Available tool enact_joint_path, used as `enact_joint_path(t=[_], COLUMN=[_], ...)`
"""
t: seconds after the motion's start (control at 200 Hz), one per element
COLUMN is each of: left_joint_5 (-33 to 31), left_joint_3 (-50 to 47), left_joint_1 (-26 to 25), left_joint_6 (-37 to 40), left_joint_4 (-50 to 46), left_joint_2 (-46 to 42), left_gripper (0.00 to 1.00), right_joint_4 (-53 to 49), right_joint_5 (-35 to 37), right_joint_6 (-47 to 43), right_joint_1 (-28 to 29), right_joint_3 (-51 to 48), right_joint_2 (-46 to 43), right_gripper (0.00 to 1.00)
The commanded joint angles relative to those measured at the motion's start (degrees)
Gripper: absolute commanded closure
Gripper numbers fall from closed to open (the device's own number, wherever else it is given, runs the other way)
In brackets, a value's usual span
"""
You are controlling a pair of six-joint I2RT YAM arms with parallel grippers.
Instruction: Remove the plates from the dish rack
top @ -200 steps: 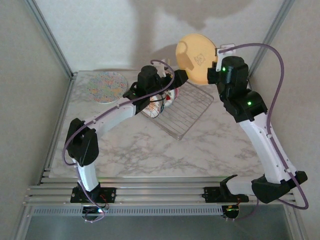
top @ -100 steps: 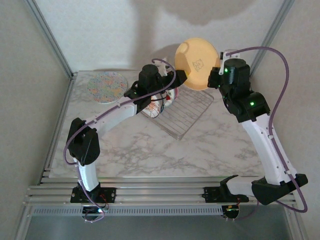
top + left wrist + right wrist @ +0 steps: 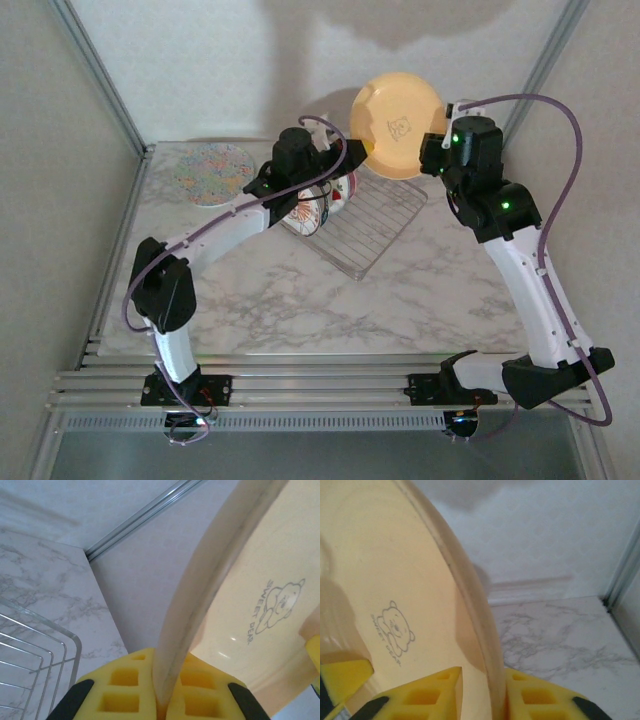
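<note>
Moved: left gripper (image 3: 162,692) has been shut on the rim of the yellow-orange plate (image 3: 395,125); the plate itself was barely shifted.
Plate: held on edge in the air above the far end of the dish rack (image 3: 375,225), between both grippers.
Right gripper (image 3: 485,692): set around the opposite rim, with a gap seen at one pad; judged loosened.
Risk: with only a thin edge pinched on the left, the plate could be swung or dropped onto the rack.
</note>
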Motion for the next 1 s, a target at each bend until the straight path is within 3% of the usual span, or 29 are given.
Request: enact_joint_path(t=[0.0, 0.115, 0.265, 0.501, 0.696, 0.991], left_joint_5=[-0.7, -0.9, -1.2, -2.6, -1.9, -7.0], left_joint_3=[-2.2, -4.2, -7.1, -17.0, -29.7, -45.1], left_joint_1=[1.1, 2.5, 5.0, 11.8, 21.1, 32.8], left_joint_6=[-1.7, -3.1, -3.6, -6.3, -10.0, -13.1], left_joint_4=[0.1, -0.5, -3.7, -8.1, -12.1, -25.9], left_joint_2=[-3.2, -5.9, -10.2, -21.4, -32.8, -47.5], left_gripper=[1.00, 1.00, 1.00, 1.00, 1.00, 1.00], right_joint_4=[2.4, 3.3, 6.2, 11.1, 14.0, 14.9], right_joint_5=[-5.6, -7.3, -11.6, -21.1, -27.9, -31.3], right_joint_6=[0.0, -2.2, -7.1, -13.1, -20.1, -26.8], right_joint_1=[0.8, 0.9, 1.8, 5.7, 10.7, 15.9], right_joint_3=[0.8, 1.4, 2.3, 2.5, 0.3, -3.2], right_joint_2=[0.1, 0.0, 0.1, 1.6, 2.5, 2.6], right_gripper=[0.59, 0.42, 0.31, 0.25, 0.22, 0.18])
